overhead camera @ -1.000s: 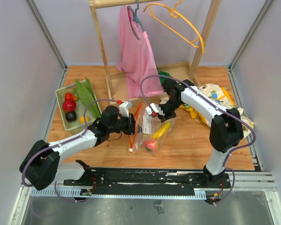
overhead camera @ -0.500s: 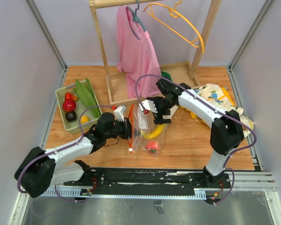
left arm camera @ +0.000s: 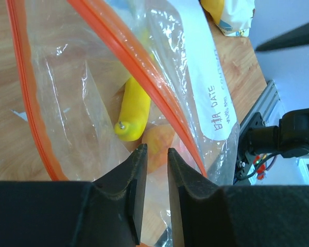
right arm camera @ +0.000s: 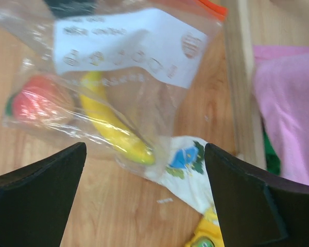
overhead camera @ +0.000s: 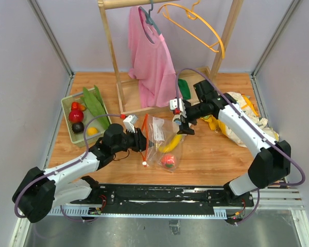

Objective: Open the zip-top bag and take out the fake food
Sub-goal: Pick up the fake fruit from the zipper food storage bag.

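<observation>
In zip-top bag (overhead camera: 157,128): banana (overhead camera: 170,144), peach (overhead camera: 168,160) (mouth open); in tray (overhead camera: 67,118): fake food (overhead camera: 75,116)

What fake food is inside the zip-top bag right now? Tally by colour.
Yellow banana: 1
Red piece: 1
Total in the zip-top bag: 2
</observation>
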`<state>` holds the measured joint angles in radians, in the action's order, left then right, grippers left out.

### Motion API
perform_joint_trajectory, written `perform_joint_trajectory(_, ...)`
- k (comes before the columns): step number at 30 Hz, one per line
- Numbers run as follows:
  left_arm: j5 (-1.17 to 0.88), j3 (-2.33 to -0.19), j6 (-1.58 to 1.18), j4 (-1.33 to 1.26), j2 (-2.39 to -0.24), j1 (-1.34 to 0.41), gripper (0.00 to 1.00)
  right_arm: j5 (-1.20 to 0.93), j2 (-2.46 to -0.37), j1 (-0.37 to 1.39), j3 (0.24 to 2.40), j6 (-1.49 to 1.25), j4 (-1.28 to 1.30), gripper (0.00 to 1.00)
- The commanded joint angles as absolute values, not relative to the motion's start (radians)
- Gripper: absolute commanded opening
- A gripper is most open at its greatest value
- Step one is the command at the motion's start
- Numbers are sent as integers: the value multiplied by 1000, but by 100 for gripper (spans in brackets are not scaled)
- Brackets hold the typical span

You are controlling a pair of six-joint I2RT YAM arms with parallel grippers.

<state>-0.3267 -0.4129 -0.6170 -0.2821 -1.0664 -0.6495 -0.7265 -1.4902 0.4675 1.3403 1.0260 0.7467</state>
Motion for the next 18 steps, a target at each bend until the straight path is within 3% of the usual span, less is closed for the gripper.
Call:
perform_joint_trajectory(1,-329,-420,-544,-290,-1034,-657,28,-1020,-1521,456,1302,1218,938,99)
perform_joint_trajectory(4,-333,-435,-507,-275,-1023,-657,28,-1041,-1471,459,1172,1423,885,99)
perform_joint_trajectory(9,-349,-455,-461,-272,-1019,-657,26,-1002,-1496,470,1084,1526,818,100)
perform_joint_trajectory(18,-483,-495,-447,-318,-1142,-657,26,-871,-1553,498,1007,1515,627,85)
